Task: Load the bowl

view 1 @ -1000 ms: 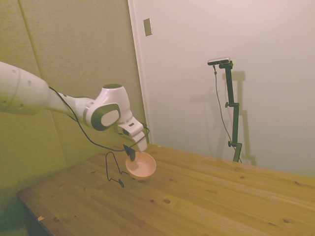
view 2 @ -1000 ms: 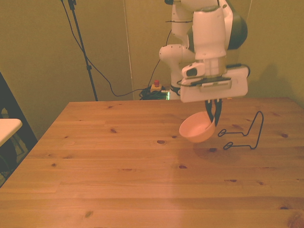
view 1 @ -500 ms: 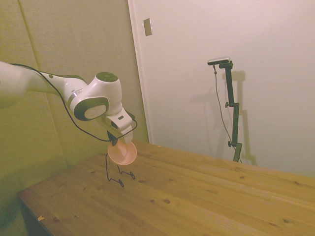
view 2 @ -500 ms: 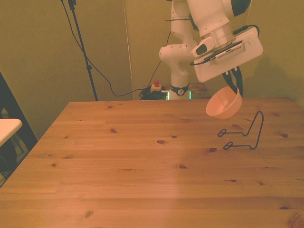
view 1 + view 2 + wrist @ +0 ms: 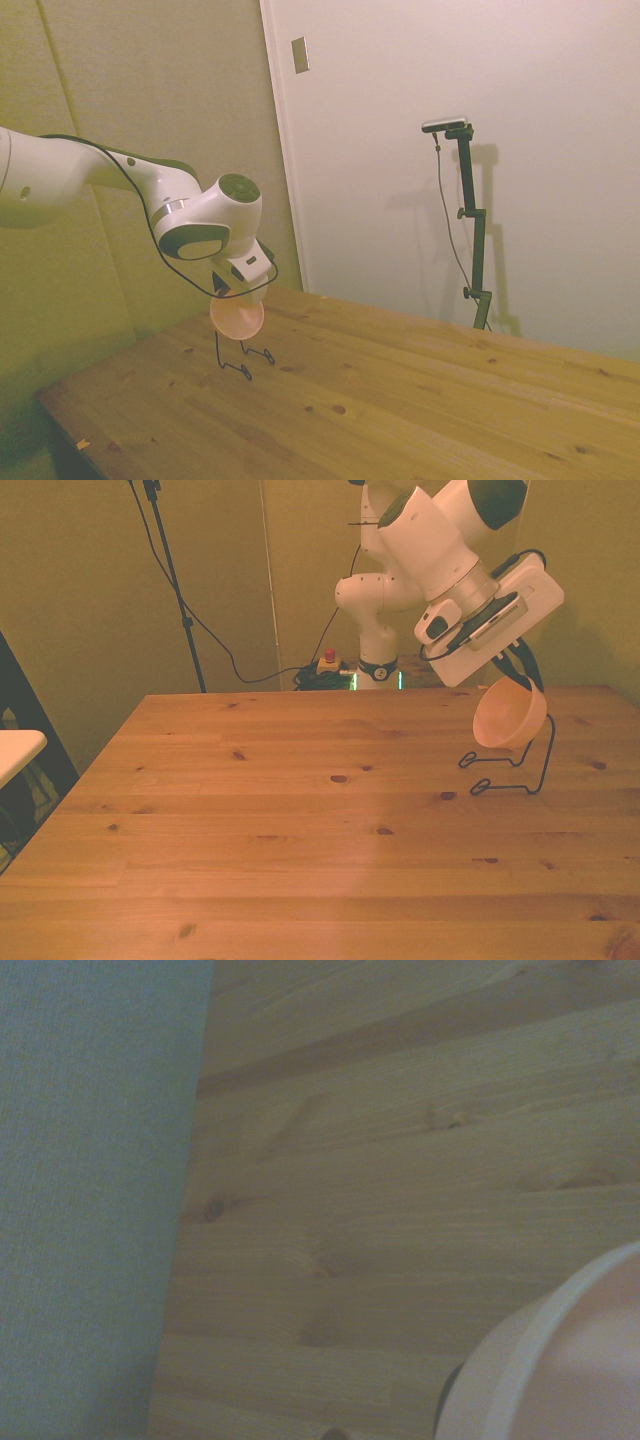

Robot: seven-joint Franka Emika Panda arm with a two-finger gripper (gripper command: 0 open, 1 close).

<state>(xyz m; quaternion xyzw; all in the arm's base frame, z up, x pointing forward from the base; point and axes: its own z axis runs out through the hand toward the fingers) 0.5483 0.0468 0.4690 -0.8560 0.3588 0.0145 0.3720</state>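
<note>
**Pink bowl held tilted over the wire rack**

Side view: the tool (image 5: 224,290) is clamped on the rim of the bowl (image 5: 237,318), which hangs tilted just below it, clear of the desk (image 5: 400,400) and over the black wire rack (image 5: 240,358).

Front view: the bowl (image 5: 509,715) hangs under the tool (image 5: 522,672), against the rack's (image 5: 512,768) upright loop.

Wrist view: 1 pale bowl rim (image 5: 520,1380) shows close above desk planks (image 5: 400,1160).

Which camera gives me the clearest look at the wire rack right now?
The front view: the wire rack stands mostly in sight against the table, with the bowl held by the gripper just above it. The side view shows the rack small and partly behind the bowl. The wrist view shows no rack I can make out.
</note>
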